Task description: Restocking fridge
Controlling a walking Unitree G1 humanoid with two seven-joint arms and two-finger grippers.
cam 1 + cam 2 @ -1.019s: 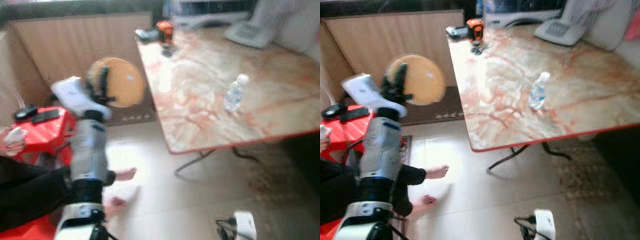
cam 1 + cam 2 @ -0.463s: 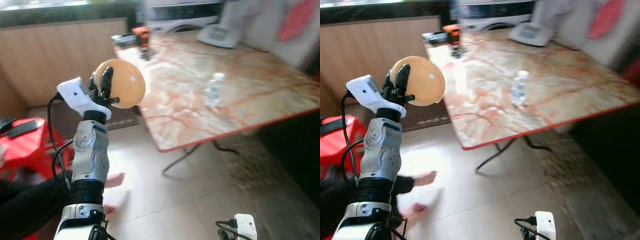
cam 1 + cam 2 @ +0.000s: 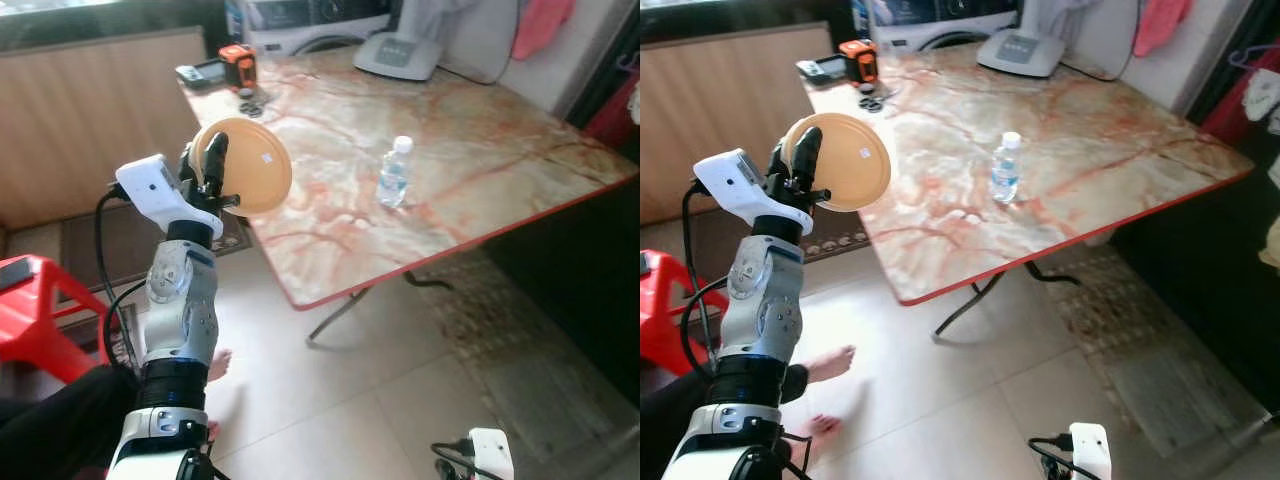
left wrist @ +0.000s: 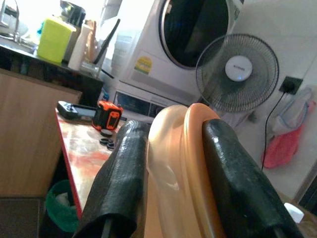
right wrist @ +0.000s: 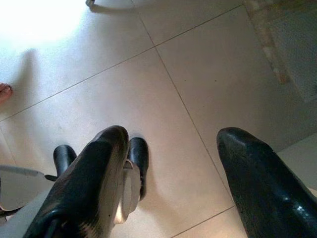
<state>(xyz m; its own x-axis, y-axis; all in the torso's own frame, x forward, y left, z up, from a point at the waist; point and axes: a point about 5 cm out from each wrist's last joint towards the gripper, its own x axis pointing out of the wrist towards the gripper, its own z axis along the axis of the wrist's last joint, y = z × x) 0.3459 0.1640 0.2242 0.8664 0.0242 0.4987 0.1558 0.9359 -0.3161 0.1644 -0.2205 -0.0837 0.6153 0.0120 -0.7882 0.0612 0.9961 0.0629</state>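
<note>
left eye view: left gripper [image 3: 210, 165] raised beside marble table [image 3: 480, 170], fingers clamped on orange-lidded container [image 3: 250, 165]; water bottle [image 3: 394, 172] upright on table. left wrist view: fan [image 4: 237, 73], washer [image 4: 193, 44] behind. right wrist view: right gripper [image 5: 171, 168] hangs over floor tiles [image 5: 198, 74], fingers apart, empty.

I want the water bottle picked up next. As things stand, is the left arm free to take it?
Probably not: the left end effector is shut on the orange-lidded container, raised beside the table. The bottle stands unobstructed farther in.
</note>
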